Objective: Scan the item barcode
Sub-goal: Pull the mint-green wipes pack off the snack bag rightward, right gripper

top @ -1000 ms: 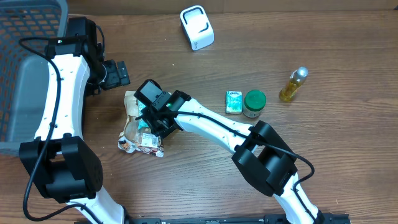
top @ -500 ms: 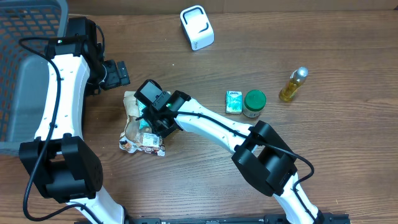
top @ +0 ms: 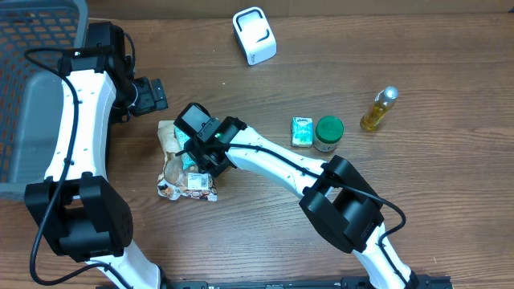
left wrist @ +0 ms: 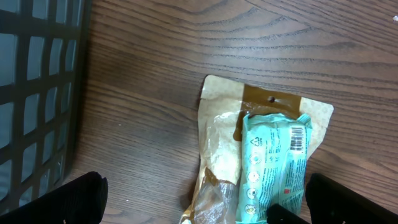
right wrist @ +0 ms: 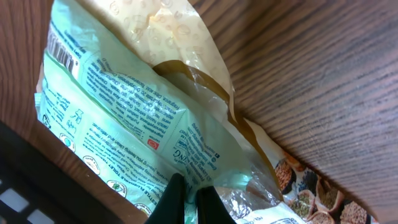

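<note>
A mint-green wipes packet (left wrist: 273, 168) lies on top of a tan pouch (left wrist: 217, 124) on the wooden table. The packet's barcode (left wrist: 297, 138) faces up near its top right corner. My right gripper (right wrist: 193, 200) is shut, pinching a fold of the green packet (right wrist: 112, 112) at its lower edge. From overhead the right gripper (top: 194, 154) covers most of the packet, with the tan pouch (top: 170, 135) showing beside it. My left gripper (left wrist: 205, 205) hangs open above the pouch with nothing between its fingers. A white scanner (top: 254, 35) stands at the back of the table.
A dark mesh basket (top: 32, 72) fills the far left. A small green box (top: 302, 131), a green-lidded jar (top: 328, 133) and a yellow bottle (top: 377, 109) stand to the right. The left gripper (top: 151, 94) sits between the basket and the pouch.
The right jaws have closed onto the green packet. The pouch and packet have shifted slightly to the right. The left arm has stayed still.
</note>
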Available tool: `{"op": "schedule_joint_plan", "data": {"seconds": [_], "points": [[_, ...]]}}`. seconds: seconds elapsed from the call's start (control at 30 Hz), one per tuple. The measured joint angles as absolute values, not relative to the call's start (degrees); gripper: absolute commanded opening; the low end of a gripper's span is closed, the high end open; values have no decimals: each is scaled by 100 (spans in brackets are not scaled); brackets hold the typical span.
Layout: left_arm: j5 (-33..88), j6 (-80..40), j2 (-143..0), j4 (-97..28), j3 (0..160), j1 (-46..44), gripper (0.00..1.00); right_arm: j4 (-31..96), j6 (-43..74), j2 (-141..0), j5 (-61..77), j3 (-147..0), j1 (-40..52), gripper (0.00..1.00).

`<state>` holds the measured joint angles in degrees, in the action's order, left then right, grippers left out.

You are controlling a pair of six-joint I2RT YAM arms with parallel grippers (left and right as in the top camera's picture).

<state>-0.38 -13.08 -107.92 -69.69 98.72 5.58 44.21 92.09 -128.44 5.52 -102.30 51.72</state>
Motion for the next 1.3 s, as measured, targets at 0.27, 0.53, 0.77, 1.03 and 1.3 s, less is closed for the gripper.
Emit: {"op": "schedule_joint_plan", "data": {"seconds": [0.27,0.53,0.77,1.03,1.3], "points": [[-40,-1308,-10792,-6967,9872,558,99,4405,8082,-12829,869,-10230,4877,4],[-38,-1308,-10792,-6967,9872,558,100,4471,6584,-12462,1568,-10226,4034,4],[-38,-1308,-10792,-6969,9872,558,99,4947,5450,-12392,1970,-10226,3444,4],[-38,-1308,-10792,-6967,9872,558,99,5964,4235,-12392,1896,-10219,3024,31],[-38,-1308,-10792,-6969,9872,558,100,6333,3830,-12392,987,-10208,3063,54]]}}
